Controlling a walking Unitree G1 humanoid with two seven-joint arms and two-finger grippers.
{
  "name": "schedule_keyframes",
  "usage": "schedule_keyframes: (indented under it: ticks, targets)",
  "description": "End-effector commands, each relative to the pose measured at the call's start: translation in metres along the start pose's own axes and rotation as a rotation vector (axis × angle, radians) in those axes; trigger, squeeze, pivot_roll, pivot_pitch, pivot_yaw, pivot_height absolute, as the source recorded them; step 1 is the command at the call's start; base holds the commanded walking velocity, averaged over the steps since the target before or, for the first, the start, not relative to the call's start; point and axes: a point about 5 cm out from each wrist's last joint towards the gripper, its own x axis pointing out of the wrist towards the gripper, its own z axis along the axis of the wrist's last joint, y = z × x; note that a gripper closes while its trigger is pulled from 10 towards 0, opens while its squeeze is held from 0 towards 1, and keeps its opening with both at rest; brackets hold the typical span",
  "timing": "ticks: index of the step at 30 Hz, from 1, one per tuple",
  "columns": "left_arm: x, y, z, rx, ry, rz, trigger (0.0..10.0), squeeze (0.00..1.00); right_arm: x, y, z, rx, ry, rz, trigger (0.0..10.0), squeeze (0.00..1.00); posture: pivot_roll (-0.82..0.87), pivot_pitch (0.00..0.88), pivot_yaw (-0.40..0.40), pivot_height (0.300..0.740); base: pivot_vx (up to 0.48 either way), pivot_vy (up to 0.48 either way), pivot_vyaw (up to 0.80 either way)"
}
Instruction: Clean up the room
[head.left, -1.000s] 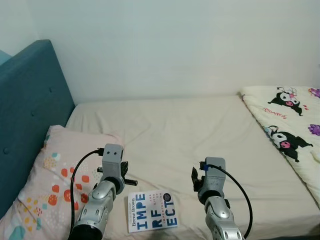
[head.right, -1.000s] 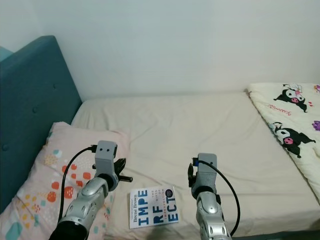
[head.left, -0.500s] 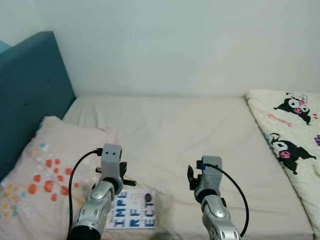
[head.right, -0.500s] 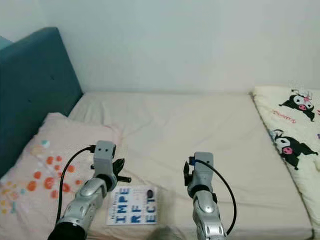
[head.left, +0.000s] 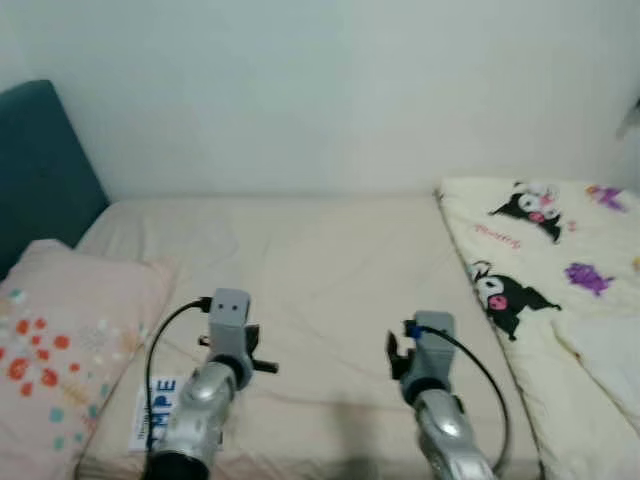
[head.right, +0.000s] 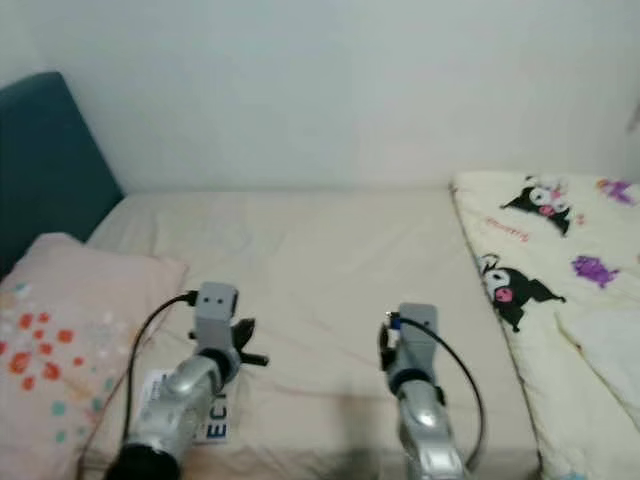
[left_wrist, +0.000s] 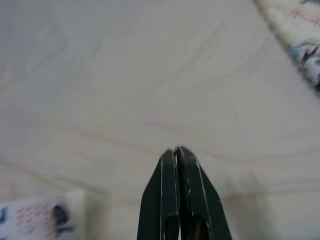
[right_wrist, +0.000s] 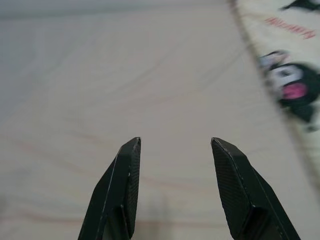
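Matt cloth bedsheet (head.left: 320, 250), glossy paper book (head.right: 212, 418)

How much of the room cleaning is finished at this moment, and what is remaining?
Nothing looks tidied yet. The book lies on the bed sheet beside the pillow, under the left arm. The left gripper hovers shut and empty; the right gripper hovers open over bare sheet. The cartoon blanket lies spread at the right. Picking up the book remains.
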Motion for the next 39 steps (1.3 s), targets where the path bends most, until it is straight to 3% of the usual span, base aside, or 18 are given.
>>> schedule_keyframes:
  ticks: [1,39]
  targets:
    - [-0.0008,0.0053,-0.0008,0.013,0.009,0.016,10.0,0.00,0.0008,0.0086,0.0026,0.038,-0.001,0.012,10.0,0.00,-0.04,0.000,0.001,0.740,0.000,-0.480,0.00]
    - [0.0011,0.0000,-0.0025,0.018,0.019,-0.002,10.0,0.00,-0.0016,0.0039,0.0016,0.038,0.004,0.009,10.0,0.00,-0.06,0.000,0.005,0.740,0.000,-0.480,0.00]
